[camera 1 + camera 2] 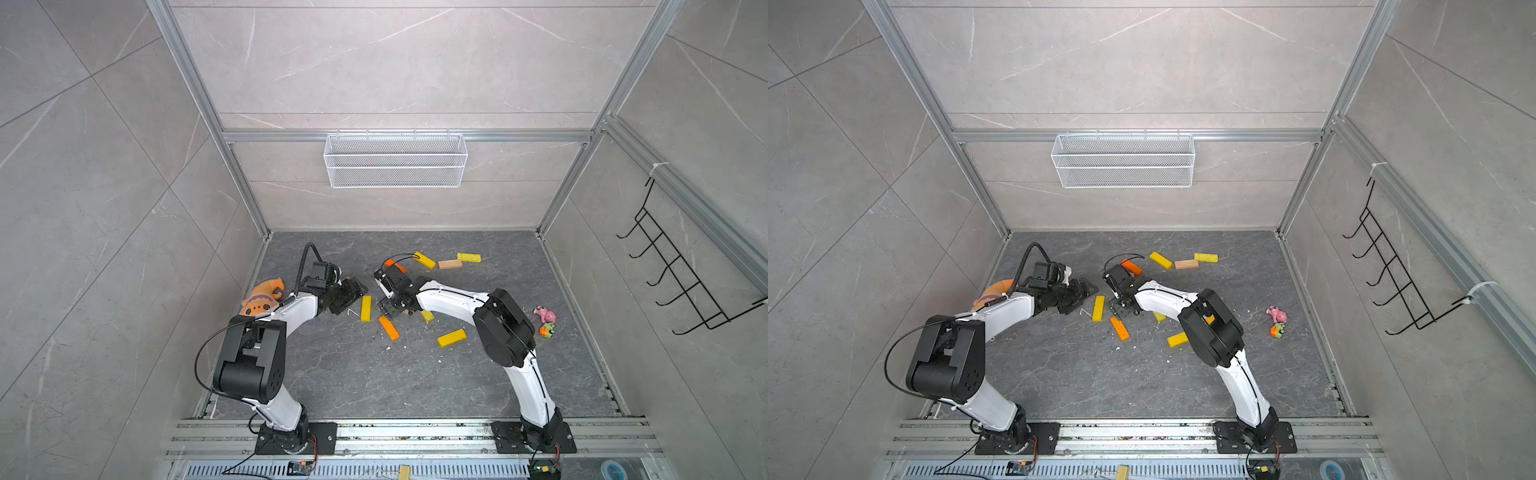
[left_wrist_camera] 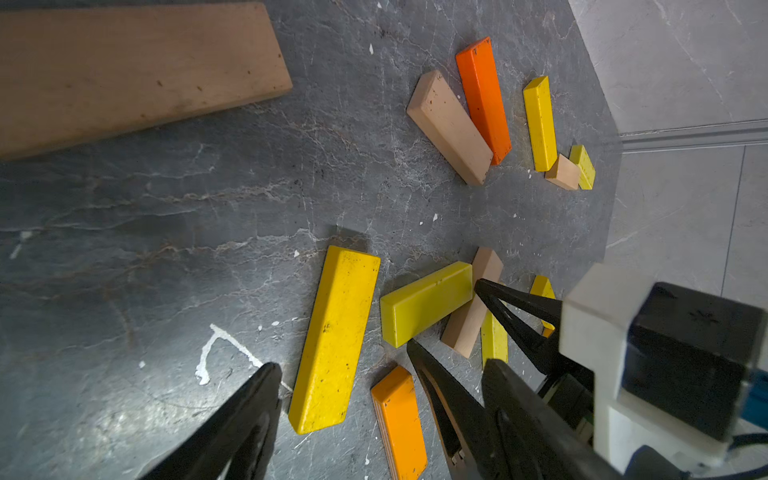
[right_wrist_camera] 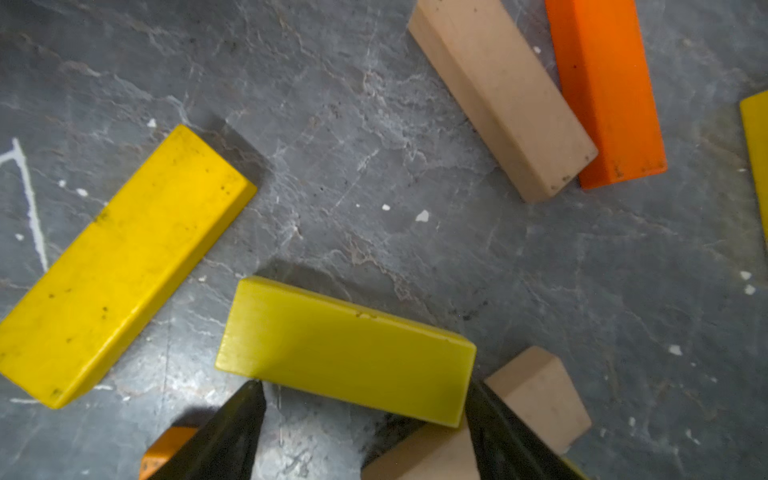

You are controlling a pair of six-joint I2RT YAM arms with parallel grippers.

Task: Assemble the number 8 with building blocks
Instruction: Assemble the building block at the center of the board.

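Yellow, orange and tan building blocks lie scattered flat on the dark floor. My left gripper [image 1: 358, 289] [image 2: 381, 363] hangs open above a long yellow block [image 1: 365, 308] [image 2: 334, 340] and the end of an orange block [image 1: 389, 328] [image 2: 399, 424], gripping neither. My right gripper [image 1: 385, 309] [image 3: 365, 384] is open, one fingertip at each end of a lime-yellow block [image 3: 345, 353] [image 2: 426, 303] that leans on a tan block [image 3: 540, 386]. Beyond lie a tan block [image 3: 503, 95] and an orange block [image 3: 606, 91] side by side. The arm hides the lime-yellow block in both top views.
More blocks lie at the back [image 1: 450, 264] and one yellow block [image 1: 451, 338] by the right arm. An orange plush toy [image 1: 262, 299] sits at the left wall, and small pink [image 1: 545, 313] and green [image 1: 546, 330] toys at the right. A wire basket [image 1: 395, 160] hangs on the back wall.
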